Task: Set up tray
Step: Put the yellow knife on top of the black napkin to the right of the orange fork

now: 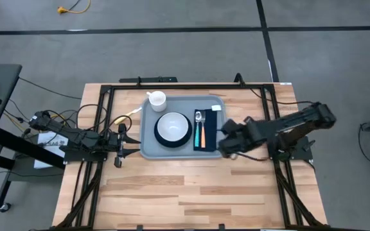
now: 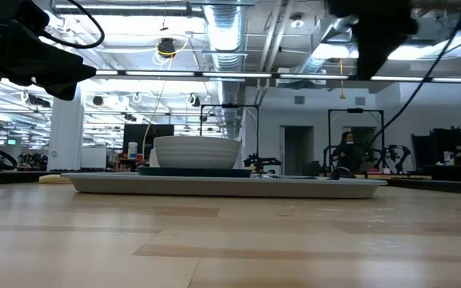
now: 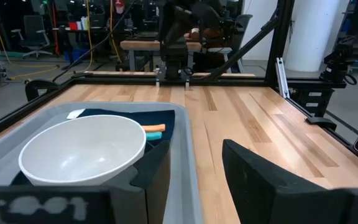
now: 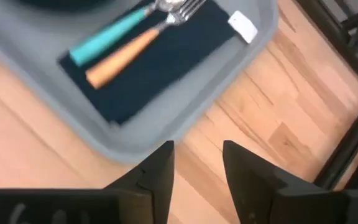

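Reading for labels turns up little: a small white tag on the corner of the dark navy cloth carries no writing that can be made out. Going from left to right over the pale wooden bench, the left gripper hovers just beside the tray's left edge with its fingers parted and nothing between them. Next comes the tray, a light grey-blue plastic rectangle with rounded corners and a raised rim, lying flat near the far middle of the bench. On it sit a white cup, a white bowl on a dark plate, then the cloth bearing a teal-handled and an orange-handled utensil. At the tray's right edge the right gripper hangs above the rim, fingers partly open and holding nothing. Black frame rails border the bench; beyond lies a grey floor and a lit workshop with ceiling ducts.
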